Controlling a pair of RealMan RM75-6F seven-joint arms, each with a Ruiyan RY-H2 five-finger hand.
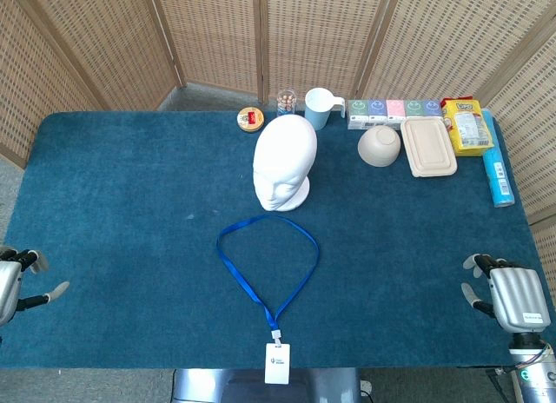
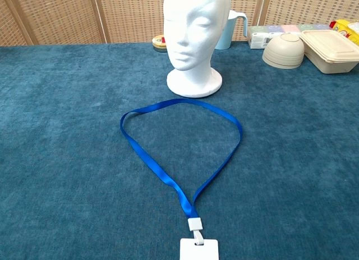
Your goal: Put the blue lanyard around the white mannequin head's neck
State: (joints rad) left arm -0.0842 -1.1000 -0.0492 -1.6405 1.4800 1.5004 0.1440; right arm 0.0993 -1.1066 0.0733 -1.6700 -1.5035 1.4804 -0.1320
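Badge-end blue lanyard (image 2: 179, 142) lies before the mannequin head (image 2: 194, 36); only the head view shows both hands (image 1: 19, 280) (image 1: 508, 294), empty, fingers apart.

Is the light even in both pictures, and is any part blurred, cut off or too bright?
Head view: soft, even light, everything sharp; the mannequin head throws only a faint shadow, and only the left robot hand is cropped at the frame's edge. Chest view: the blue lanyard is crisp, the mannequin's crown and the white badge are cut off, no glare.
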